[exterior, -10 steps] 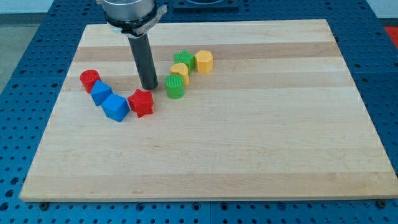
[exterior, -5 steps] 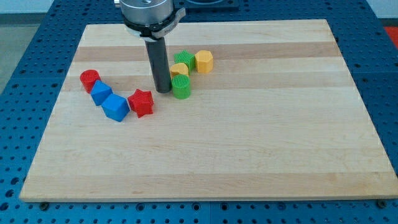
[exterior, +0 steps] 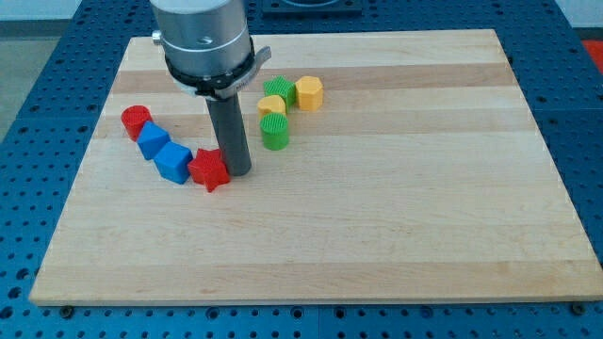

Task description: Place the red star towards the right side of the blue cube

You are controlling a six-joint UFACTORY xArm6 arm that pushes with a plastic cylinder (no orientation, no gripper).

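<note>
The red star (exterior: 209, 169) lies on the wooden board, touching the right side of a blue cube (exterior: 173, 162). My tip (exterior: 236, 171) stands against the star's right side. A second blue block (exterior: 153, 140) lies just up-left of the cube, and a red cylinder (exterior: 136, 121) lies up-left of that, the three in a diagonal row.
A green cylinder (exterior: 274, 133), a yellow block (exterior: 271, 106), a green star-like block (exterior: 278, 90) and a yellow hexagonal block (exterior: 308, 92) cluster to the upper right of my tip. The board (exterior: 377, 207) sits on a blue perforated table.
My tip moved right and nudged the green cylinder, then came down-left to the red star's right side. The star shifted slightly left and down, against the blue cube.
</note>
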